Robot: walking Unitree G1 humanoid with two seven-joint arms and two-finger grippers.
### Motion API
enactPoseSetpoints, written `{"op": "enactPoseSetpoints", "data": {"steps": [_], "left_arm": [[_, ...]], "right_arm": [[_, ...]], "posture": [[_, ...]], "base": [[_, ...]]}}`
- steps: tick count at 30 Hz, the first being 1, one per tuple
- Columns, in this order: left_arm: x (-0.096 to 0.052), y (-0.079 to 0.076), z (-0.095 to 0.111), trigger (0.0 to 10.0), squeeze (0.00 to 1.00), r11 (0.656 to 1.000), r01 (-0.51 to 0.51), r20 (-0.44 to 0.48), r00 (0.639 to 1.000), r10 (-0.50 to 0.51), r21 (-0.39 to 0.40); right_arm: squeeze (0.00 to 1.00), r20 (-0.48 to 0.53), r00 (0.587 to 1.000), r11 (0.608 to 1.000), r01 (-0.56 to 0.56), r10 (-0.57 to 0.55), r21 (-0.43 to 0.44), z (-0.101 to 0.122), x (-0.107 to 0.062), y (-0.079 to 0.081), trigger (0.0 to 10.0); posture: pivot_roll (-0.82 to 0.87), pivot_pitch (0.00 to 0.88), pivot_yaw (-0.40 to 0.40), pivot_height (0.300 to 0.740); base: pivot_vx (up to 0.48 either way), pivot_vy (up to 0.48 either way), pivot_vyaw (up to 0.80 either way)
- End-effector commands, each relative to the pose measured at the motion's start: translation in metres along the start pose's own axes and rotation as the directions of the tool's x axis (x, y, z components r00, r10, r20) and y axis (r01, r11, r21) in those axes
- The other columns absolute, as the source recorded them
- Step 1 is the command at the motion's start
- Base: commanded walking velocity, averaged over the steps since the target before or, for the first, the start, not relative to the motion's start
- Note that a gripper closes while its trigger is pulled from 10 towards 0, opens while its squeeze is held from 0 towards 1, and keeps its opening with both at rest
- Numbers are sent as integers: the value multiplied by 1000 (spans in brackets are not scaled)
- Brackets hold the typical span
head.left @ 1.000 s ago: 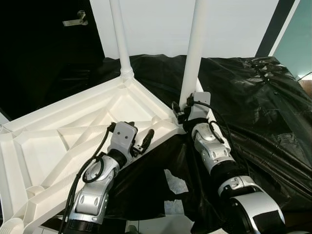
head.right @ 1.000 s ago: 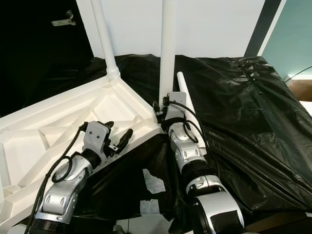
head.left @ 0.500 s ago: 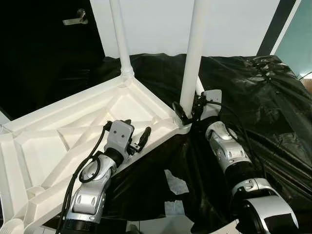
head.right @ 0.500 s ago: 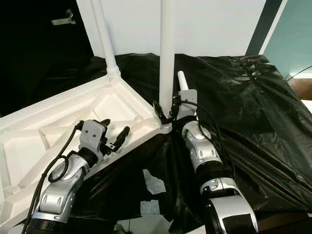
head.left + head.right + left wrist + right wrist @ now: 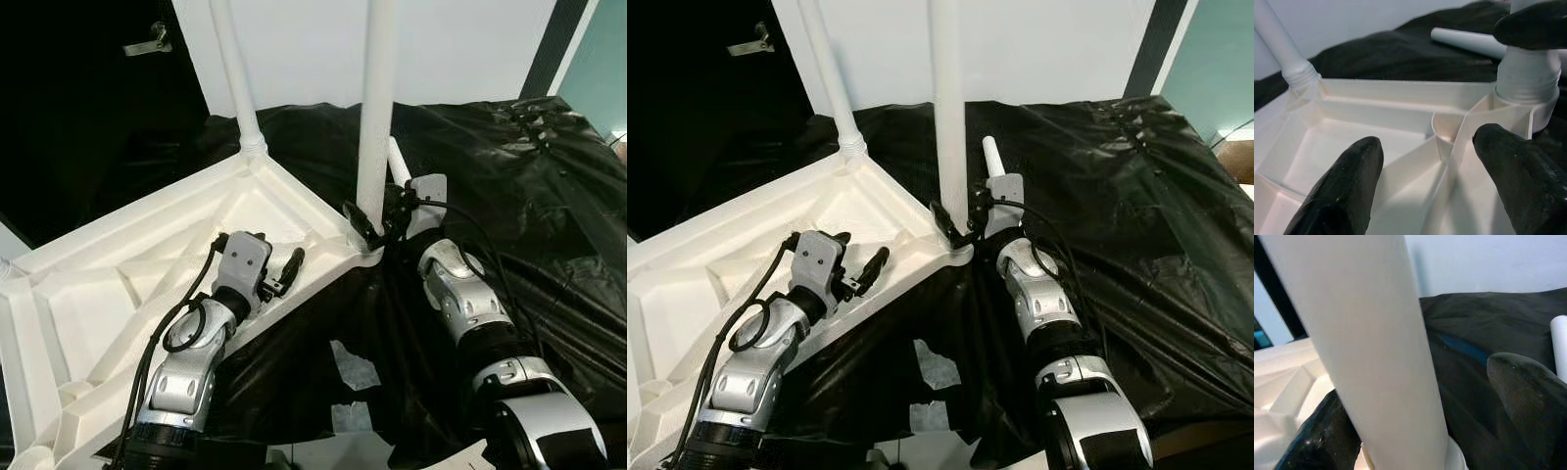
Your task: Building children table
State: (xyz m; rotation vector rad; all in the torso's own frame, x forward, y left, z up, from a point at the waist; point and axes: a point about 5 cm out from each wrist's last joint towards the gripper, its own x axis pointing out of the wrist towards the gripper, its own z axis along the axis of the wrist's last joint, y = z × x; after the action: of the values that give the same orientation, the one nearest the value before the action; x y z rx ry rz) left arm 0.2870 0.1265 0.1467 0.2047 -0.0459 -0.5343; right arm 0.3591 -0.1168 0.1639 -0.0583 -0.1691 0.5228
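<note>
white table leg (image 5: 376,108) (upright) | right gripper (image 5: 377,221) fingers straddle its base, apart | left gripper (image 5: 279,269) apart over tabletop (image 5: 118,284)

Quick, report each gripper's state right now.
Left gripper: open, holding nothing, fingers spread above the upturned table top.
Right gripper: open, fingers either side of the near table leg; a grip on it cannot be told.

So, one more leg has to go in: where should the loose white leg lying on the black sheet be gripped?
Grip the loose leg around its round shaft, near the middle, coming from above with fingers astride it. It lies flat on the black sheet, so its sides are free. The right hand is closest, but sits at the upright leg.
</note>
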Motion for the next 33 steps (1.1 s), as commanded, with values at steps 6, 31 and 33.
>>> {"op": "enactPoseSetpoints", "data": {"steps": [6,31,33], "left_arm": [[2,2,-2,10000,0,1000,7,-25,1000,-7,4],[-13,-35,10,10000,0,986,169,-12,985,-169,3],[-13,-37,10,10000,0,984,175,-13,984,-175,3]], "right_arm": [[0,8,999,999,-38,38,-16,1,-2,-1,10000],[0,-88,923,926,-378,375,-17,1,10,-1,10000],[0,-101,917,920,-391,387,-25,1,11,0,10000]], "posture": [[78,55,79,740],[168,43,-28,740],[168,43,-28,740]], "base": [[0,0,0],[0,0,0],[0,0,0]]}}
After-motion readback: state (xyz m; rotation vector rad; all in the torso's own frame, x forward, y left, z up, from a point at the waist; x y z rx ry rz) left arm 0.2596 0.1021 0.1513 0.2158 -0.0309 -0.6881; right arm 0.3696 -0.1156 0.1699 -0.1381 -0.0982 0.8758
